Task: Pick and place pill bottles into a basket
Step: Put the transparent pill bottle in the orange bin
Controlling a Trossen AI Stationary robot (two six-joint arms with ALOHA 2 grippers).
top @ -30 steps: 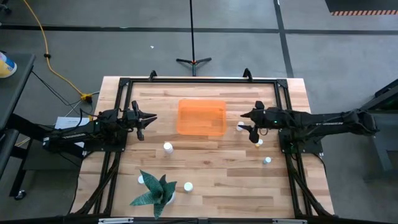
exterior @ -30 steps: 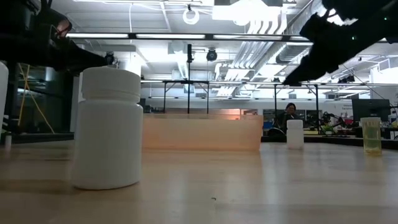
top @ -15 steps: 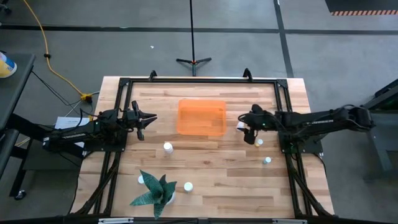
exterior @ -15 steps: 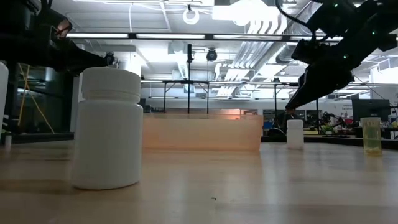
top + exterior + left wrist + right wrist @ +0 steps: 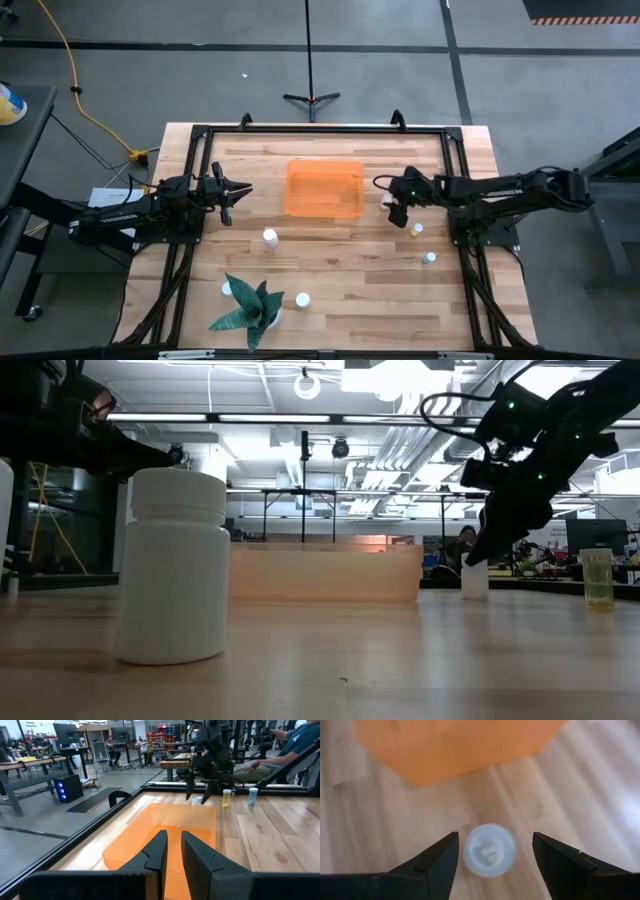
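White bottle (image 5: pixel 489 850) now between open right hand (image 5: pixel 492 857) fingers after descent; grasp imminent. Left hand (image 5: pixel 171 851) nearly closed, idle beside basket (image 5: pixel 324 189).

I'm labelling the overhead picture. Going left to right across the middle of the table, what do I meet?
Left gripper → basket → right gripper, jaws open over a pill bottle → yellowish pill bottle.

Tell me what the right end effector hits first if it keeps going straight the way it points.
The right end effector points down, open, at a white pill bottle standing on the table beside the basket. The bottle's cap comes first, between the fingers; how far off is unclear.
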